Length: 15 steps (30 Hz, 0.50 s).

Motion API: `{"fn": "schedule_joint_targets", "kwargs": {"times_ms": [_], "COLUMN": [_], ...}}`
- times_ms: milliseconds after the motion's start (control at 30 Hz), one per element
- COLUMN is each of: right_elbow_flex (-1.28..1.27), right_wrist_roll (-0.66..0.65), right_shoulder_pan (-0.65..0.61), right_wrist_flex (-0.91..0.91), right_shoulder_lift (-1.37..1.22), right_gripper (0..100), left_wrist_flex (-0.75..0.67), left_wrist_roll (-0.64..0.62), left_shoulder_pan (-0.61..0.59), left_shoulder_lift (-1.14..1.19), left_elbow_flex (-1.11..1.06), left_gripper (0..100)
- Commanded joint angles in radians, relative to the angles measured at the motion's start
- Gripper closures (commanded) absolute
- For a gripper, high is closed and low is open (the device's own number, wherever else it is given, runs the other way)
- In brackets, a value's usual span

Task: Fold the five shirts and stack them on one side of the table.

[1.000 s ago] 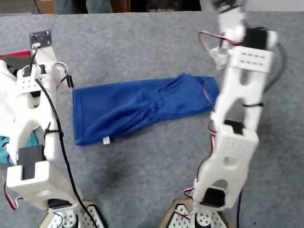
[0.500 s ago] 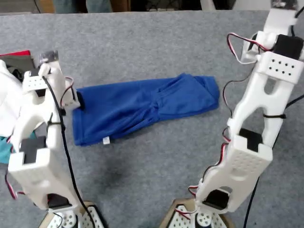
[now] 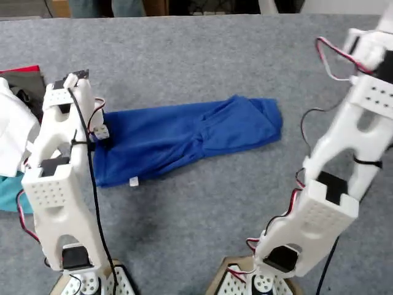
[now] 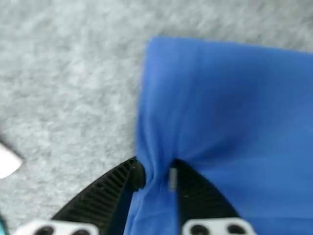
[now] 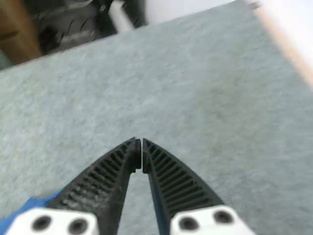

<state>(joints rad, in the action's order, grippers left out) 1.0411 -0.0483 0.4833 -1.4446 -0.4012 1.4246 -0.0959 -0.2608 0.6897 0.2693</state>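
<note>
Shifted since a second ago: left arm [image 3: 58, 190], in from the left edge of the counter [image 3: 184, 61] and now over the left end of the blue shirt [image 3: 184, 138]. Right arm [image 3: 356, 132], swung off the shirt's right end and out toward the counter's right side. Shirt much as before, stretched crosswise mid-counter and bunched at its centre, left hem drawn in slightly under the left arm.

From above: left pincer [image 3: 101, 131] at the shirt's left edge, fingers hard to make out there. Beside that arm, at the counter's left edge, white cloth [image 3: 12, 129], teal cloth [image 3: 6, 200] and something red [image 3: 21, 69].

From the left wrist: same pincer [image 4: 155, 176] close up, tips on a raised ridge of blue fabric just in from the shirt's edge, grey counter alongside.

From the right wrist: right pincer [image 5: 142, 147] above bare grey counter, apart from the cloth, with a sliver of blue at the frame's corner.

Left pincer: nearly closed, grasping a pinched fold of the shirt between both tips. Right pincer: clenched, tips touching, holding nothing.
</note>
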Motion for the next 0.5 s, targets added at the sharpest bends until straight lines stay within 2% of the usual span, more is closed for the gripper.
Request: {"fn": "schedule_joint_targets", "kwargs": {"times_ms": [0, 200, 300, 467], "right_elbow_flex": [0.084, 0.15, 0.185, 0.211], "right_wrist_roll": [0.009, 0.009, 0.009, 0.009], "right_shoulder_pan": [0.098, 0.238, 0.298, 0.362], "right_wrist_flex": [0.011, 0.017, 0.017, 0.018], "right_shoulder_lift": [0.058, 0.058, 0.053, 0.054], "right_gripper": [98.3, 98.3, 98.3, 98.3], "left_wrist_flex": [0.052, 0.106, 0.196, 0.336], "left_wrist_roll": [0.025, 0.048, 0.046, -0.009], "left_shoulder_pan": [-0.012, -0.013, -0.007, 0.13], "left_shoulder_lift": [0.087, 0.123, 0.089, 0.055], "left_elbow_flex": [0.128, 0.268, 0.383, 0.527], "left_gripper": [97, 97, 97, 97]}}
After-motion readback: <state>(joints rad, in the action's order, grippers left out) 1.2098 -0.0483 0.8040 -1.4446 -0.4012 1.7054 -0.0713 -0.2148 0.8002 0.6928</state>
